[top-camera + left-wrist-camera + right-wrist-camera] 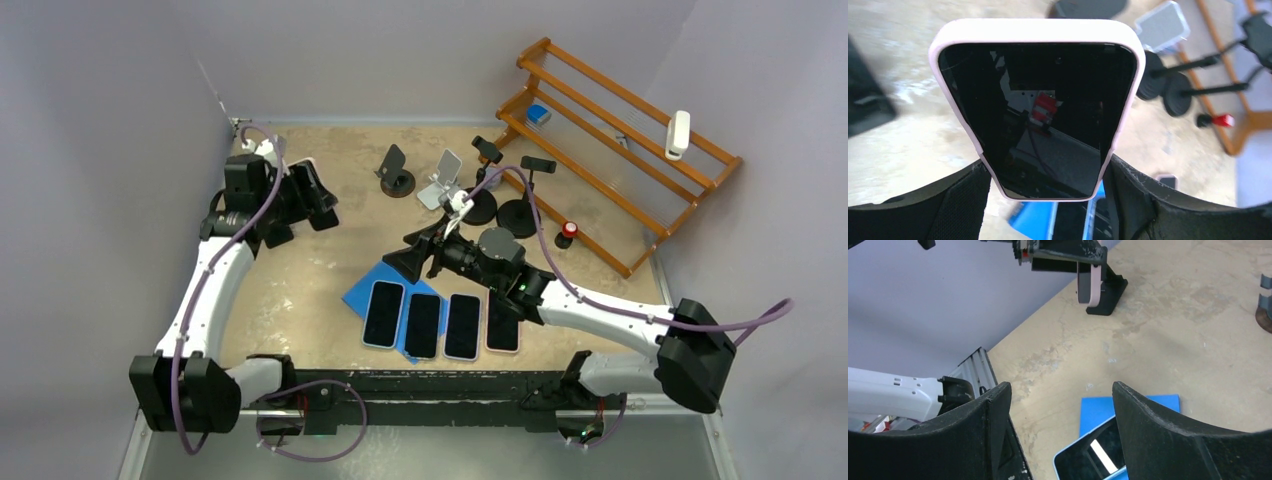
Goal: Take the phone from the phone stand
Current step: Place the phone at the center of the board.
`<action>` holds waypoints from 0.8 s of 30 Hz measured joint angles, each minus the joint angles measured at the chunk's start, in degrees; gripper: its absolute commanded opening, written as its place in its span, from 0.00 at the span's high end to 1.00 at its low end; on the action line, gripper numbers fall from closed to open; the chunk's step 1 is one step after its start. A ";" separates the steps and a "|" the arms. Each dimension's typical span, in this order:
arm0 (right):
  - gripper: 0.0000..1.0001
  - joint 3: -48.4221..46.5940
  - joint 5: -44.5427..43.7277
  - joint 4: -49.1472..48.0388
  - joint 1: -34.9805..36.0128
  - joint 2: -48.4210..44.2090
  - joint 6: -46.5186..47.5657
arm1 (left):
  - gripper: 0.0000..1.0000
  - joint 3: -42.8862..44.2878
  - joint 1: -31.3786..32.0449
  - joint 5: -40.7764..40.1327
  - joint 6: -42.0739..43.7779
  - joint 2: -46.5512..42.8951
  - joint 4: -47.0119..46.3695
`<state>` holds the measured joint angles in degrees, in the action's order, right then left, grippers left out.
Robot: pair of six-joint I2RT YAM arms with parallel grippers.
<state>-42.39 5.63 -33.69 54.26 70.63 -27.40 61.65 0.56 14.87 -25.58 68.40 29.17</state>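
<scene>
My left gripper is shut on a phone in a pale pink case, with its fingers on the phone's two long edges. In the right wrist view this phone hangs upright from the left gripper, right in front of a black phone stand. I cannot tell whether they touch. In the top view the left gripper is at the far left of the table. My right gripper is open and empty above the blue mat.
Several phones lie side by side on the blue mat, one in a light blue case. Other stands sit at the back centre. A wooden rack is at the back right, with a red-capped item near it.
</scene>
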 measured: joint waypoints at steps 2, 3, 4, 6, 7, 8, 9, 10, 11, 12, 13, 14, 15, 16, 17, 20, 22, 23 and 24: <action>0.21 0.00 -0.15 -2.23 0.66 1.09 0.55 | 1.00 -2.12 0.72 4.07 -1.40 -2.86 -1.14; 0.20 0.00 -0.33 -3.26 1.25 1.88 0.92 | 1.00 -3.21 1.01 5.90 -2.03 -4.31 -1.55; 0.19 0.00 -0.66 -4.07 1.99 2.73 1.27 | 1.00 -4.33 1.29 7.67 -2.75 -5.86 -1.86; 0.14 -0.07 -1.79 -5.33 3.37 4.76 1.79 | 1.00 -6.10 1.90 10.45 -4.00 -8.31 -2.36; 0.10 -0.26 -2.25 -5.70 3.87 5.70 1.92 | 1.00 -6.71 2.29 11.52 -4.52 -9.25 -2.51; 0.06 -0.72 -3.19 -5.79 4.50 6.97 2.05 | 1.00 -7.13 2.64 12.24 -4.96 -9.92 -2.67; 0.03 -1.25 -3.76 -6.05 5.01 8.22 2.16 | 1.00 -7.43 3.13 12.94 -5.35 -10.62 -2.67; 0.02 -1.81 -4.59 -6.23 5.42 9.35 2.29 | 1.00 -7.65 3.67 13.51 -5.51 -11.26 -2.75; 0.01 -2.32 -5.09 -6.58 5.79 10.34 2.40 | 1.00 -7.80 4.20 13.90 -5.64 -11.91 -2.80; 0.01 -2.69 -5.46 -6.82 6.01 10.95 2.49 | 1.00 -7.93 4.68 14.27 -5.90 -12.52 -2.82; 0.01 -3.13 -6.21 -7.10 6.36 11.61 2.56 | 1.00 -8.02 5.05 14.58 -6.03 -13.07 -2.82; 0.01 -3.65 -6.64 -7.28 6.69 12.11 2.64 | 1.00 -8.11 5.44 14.93 -6.34 -13.75 -2.82; 0.01 -4.24 -7.34 -7.58 7.02 12.61 2.80 | 1.00 -8.13 5.79 15.19 -6.43 -14.38 -2.73; 0.01 -4.81 -7.93 -7.87 7.28 13.03 2.93 | 1.00 -8.15 6.10 15.41 -6.47 -14.99 -2.73; 0.01 -5.25 -8.46 -8.22 7.48 13.29 3.02 | 1.00 -8.15 6.36 15.54 -6.54 -15.54 -2.71; 0.02 -6.45 -10.64 -9.25 8.04 13.92 3.37 | 1.00 -8.15 6.78 16.33 -6.82 -16.70 -2.56; 0.03 -7.08 -11.80 -9.68 8.22 14.36 3.63 | 1.00 -8.15 6.95 16.90 -6.95 -17.11 -2.45; 0.05 -7.48 -12.52 -9.68 8.35 14.64 3.78 | 1.00 -8.15 6.99 17.22 -7.04 -17.27 -2.45; 0.06 -7.91 -13.11 -9.70 8.37 14.99 4.00 | 1.00 -8.15 7.02 17.59 -7.28 -17.44 -2.38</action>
<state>-50.30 -7.49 -43.40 62.63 85.62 -23.40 53.49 7.57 32.47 -32.86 50.96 26.79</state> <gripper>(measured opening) 0.971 0.729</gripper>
